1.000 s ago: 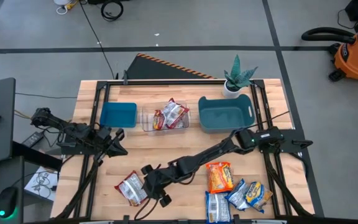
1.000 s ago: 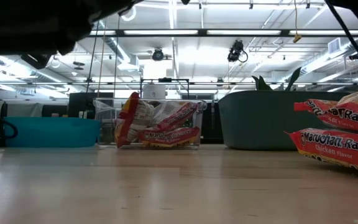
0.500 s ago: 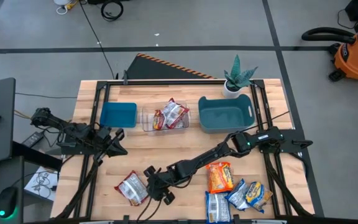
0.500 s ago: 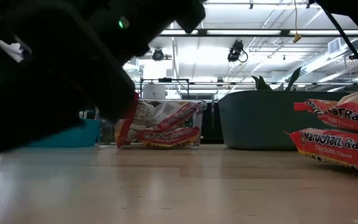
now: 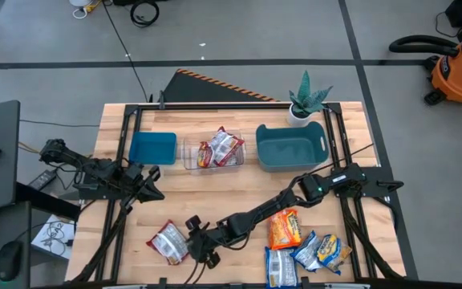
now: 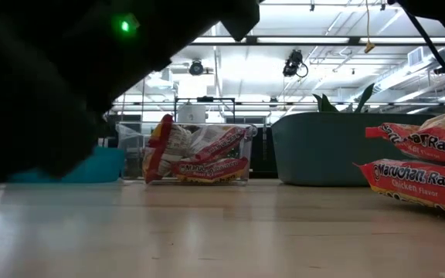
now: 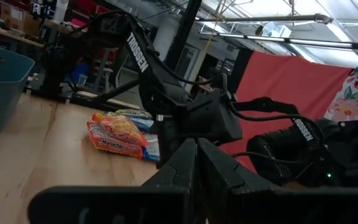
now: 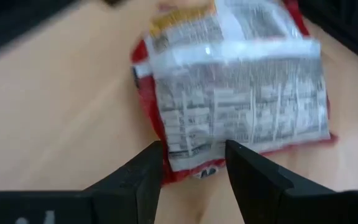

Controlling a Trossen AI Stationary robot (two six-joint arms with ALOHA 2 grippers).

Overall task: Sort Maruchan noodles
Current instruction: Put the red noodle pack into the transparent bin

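Observation:
A red-and-silver Maruchan packet (image 5: pixel 168 242) lies flat, its printed back up, near the table's front left. My right gripper (image 5: pixel 191 242) reaches it from the right, slanting down. In the right wrist view my right gripper (image 8: pixel 194 177) is open, and the end of the packet (image 8: pixel 235 93) lies between its two fingertips. An orange packet (image 5: pixel 283 228) and blue-and-yellow packets (image 5: pixel 323 250) lie at the front right. More red packets (image 5: pixel 220 148) stand in the clear tub. My left gripper (image 5: pixel 152 181) waits shut at the table's left.
A small blue bin (image 5: pixel 152 148), the clear tub (image 5: pixel 191 156) and a larger teal bin (image 5: pixel 291 147) stand in a row at the back. A potted plant (image 5: pixel 307 100) is at the back right. Bare wood lies between the bins and the packets.
My right gripper has sunk closer to the red-and-silver packet, and its wrist has rolled a little. In the low view the arm's dark bulk has come down over the left side. The packet has kept its place.

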